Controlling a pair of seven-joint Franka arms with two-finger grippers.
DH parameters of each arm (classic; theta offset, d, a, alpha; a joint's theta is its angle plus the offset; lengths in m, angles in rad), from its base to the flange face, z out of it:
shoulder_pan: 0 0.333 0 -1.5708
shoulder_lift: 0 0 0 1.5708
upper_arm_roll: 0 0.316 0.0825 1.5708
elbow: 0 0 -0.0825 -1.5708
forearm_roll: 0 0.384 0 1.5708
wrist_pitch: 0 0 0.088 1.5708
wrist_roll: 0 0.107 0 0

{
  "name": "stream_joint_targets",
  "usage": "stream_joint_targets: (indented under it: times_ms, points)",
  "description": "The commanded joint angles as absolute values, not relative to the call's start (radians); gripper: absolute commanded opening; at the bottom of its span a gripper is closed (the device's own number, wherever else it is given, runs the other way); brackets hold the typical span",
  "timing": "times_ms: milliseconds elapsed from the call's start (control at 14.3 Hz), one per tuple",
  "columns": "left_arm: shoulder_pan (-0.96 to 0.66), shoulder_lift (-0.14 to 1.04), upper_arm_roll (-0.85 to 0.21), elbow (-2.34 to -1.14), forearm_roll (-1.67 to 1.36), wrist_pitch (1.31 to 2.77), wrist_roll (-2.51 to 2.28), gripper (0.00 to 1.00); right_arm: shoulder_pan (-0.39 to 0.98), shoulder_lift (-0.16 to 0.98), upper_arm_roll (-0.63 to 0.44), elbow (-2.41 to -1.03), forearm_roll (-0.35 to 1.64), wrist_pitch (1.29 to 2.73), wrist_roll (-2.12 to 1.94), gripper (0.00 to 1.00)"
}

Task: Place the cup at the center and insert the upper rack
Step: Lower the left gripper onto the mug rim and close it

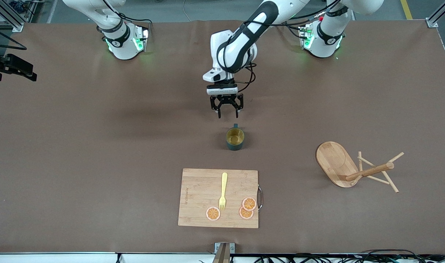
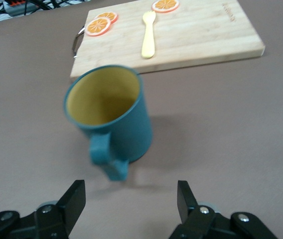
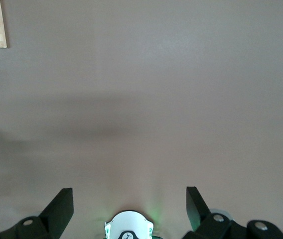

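The cup point(image 1: 235, 138) stands upright at mid-table, dark teal with a mustard-yellow inside, its handle toward the robots' bases. In the left wrist view the cup point(image 2: 109, 114) sits just past the fingertips. My left gripper point(image 1: 228, 109) hangs open over the bare table between the cup and the bases, nothing between its fingers. The upper rack point(image 1: 353, 168), a light wooden mug tree, stands upright toward the left arm's end of the table, its oval base flat and its pegs splayed. My right gripper point(image 3: 130, 199) is open and empty; it shows at the left edge of the front view.
A bamboo cutting board point(image 1: 200, 204) lies nearer the front camera than the cup, carrying a yellow fork point(image 1: 223, 191) and three orange slices point(image 1: 249, 203). The same board point(image 2: 206, 35) appears in the left wrist view. The right arm waits by its base.
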State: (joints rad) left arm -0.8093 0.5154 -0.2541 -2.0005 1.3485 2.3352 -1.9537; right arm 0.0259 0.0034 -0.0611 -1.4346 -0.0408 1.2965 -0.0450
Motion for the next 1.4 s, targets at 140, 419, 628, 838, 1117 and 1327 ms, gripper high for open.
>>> stream_joint_targets:
  times_ms: [140, 419, 628, 838, 1117, 1327]
  points:
    - [-0.767, 0.459, -0.252, -2.095, 1.437, 2.359, -1.957, 0.83, 0.017, -0.018, -0.055, -1.462, -0.06, 1.307, -0.054, 1.0]
    - [-0.715, 0.492, -0.253, -2.051, 1.494, 2.408, -1.999, 0.83, 0.017, -0.018, -0.055, -1.463, -0.058, 1.307, -0.057, 1.0]
    - [-0.719, 0.534, -0.255, -1.999, 1.491, 2.408, -2.092, 0.82, 0.017, -0.018, -0.055, -1.463, -0.06, 1.307, -0.06, 1.0]
    - [-0.733, 0.541, -0.259, -1.99, 1.489, 2.407, -2.207, 0.82, 0.017, -0.018, -0.055, -1.463, -0.06, 1.305, -0.06, 1.0]
    - [-0.733, 0.583, -0.256, -1.957, 1.499, 2.407, -2.207, 0.81, 0.017, -0.018, -0.055, -1.463, -0.06, 1.305, -0.06, 1.0]
    - [-0.73, 0.613, -0.253, -1.925, 1.5, 2.407, -2.206, 0.76, 0.017, -0.018, -0.055, -1.463, -0.06, 1.305, -0.06, 1.0]
